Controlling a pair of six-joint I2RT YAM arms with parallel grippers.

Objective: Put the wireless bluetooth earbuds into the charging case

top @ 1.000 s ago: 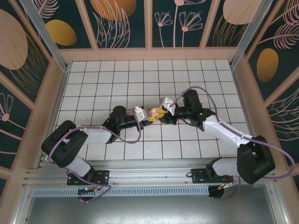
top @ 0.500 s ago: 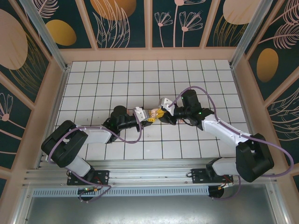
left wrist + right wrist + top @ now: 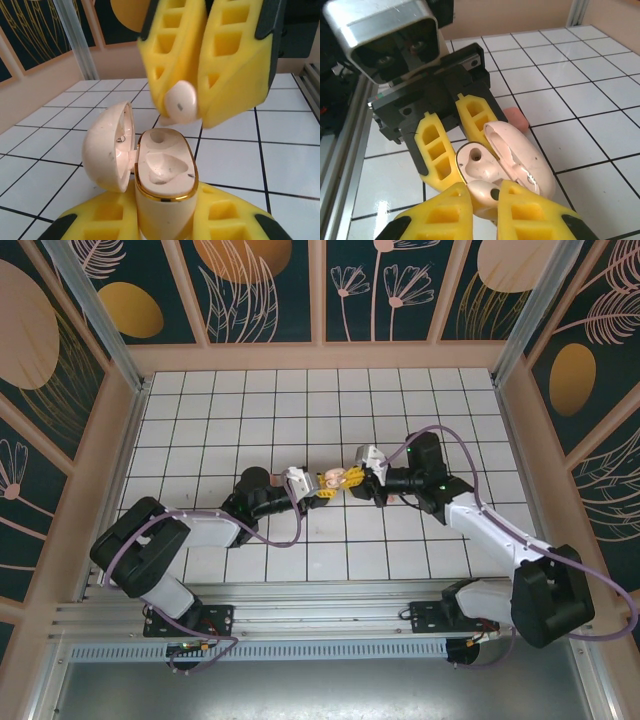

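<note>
left gripper (image 3: pixel 452 136) jaws are clamping the open case (image 3: pixel 162 172); right gripper (image 3: pixel 194 111) jaws, pinching an earbud (image 3: pixel 181 101), are drawing it away from the case.

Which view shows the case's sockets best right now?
Left wrist: the open case faces the lens, both sockets plain. Right wrist shows it partly behind the held bud. Top shows it tiny, without detail.

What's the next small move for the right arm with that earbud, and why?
Probably ease the right gripper a touch further away: its pale earbud hangs just above the open charging case, whose wells look empty, held by the left gripper.
</note>
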